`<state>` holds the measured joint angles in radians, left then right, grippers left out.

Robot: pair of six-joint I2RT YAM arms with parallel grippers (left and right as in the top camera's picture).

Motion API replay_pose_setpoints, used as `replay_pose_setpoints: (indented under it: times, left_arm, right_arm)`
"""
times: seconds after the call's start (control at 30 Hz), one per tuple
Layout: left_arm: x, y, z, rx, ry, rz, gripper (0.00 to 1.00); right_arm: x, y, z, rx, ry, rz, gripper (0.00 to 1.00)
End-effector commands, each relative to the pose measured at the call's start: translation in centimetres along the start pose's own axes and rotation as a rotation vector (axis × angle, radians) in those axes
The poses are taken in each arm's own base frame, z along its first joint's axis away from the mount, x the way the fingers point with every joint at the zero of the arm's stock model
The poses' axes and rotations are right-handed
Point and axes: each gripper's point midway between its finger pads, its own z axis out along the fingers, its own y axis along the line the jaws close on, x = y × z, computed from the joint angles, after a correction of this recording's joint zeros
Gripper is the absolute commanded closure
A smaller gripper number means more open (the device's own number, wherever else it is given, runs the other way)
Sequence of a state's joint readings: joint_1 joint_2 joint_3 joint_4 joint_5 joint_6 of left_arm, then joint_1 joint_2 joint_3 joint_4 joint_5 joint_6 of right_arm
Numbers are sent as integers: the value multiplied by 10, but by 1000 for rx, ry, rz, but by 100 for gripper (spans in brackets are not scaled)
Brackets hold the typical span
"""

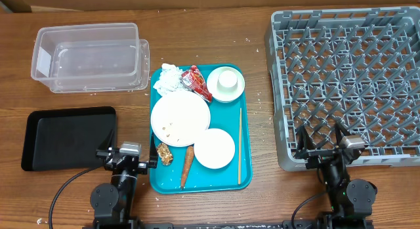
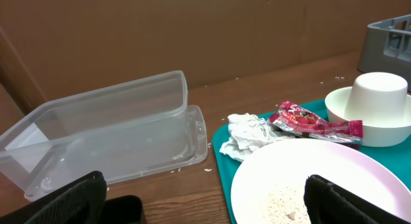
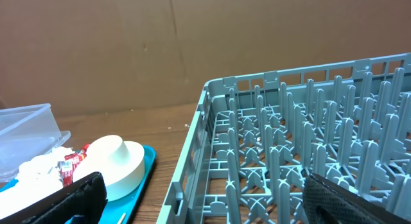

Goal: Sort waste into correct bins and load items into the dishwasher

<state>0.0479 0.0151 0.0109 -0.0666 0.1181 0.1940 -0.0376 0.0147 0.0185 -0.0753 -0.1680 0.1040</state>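
Task not yet begun. Napkin, wrapper, carrot and plates all lie on the teal tray, frame centre. Clear tub (upper left), black tray and dish rack (right) hold nothing. Left gripper and right gripper, along the bottom, are released and empty.

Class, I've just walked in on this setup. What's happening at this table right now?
Nothing is being handled yet. The left gripper and right gripper sit open and empty at the table's near edge. The napkin, red wrapper, carrot, chopstick and plates all lie on the teal tray. The clear tub, black tray and grey dish rack look empty.
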Motion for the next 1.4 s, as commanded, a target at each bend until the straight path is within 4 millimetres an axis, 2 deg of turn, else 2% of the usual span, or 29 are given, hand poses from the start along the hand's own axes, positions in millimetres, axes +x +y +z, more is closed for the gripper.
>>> replay_pose_setpoints:
  times: [0.0, 1.2, 1.3, 1.37]
  left_arm:
    - [1, 3, 0, -16, -2, 9, 0]
    - [1, 2, 0, -13, -3, 8, 0]
    - [-3, -11, -1, 62, -22, -50, 0]
    - [-9, -26, -2, 157, -34, -217, 0]
  right_arm:
    - [1, 1, 0, -5, -7, -2, 0]
    - [1, 1, 0, -5, -7, -2, 0]
    - [1, 1, 0, -5, -7, -2, 0]
    - [1, 1, 0, -5, -7, -2, 0]
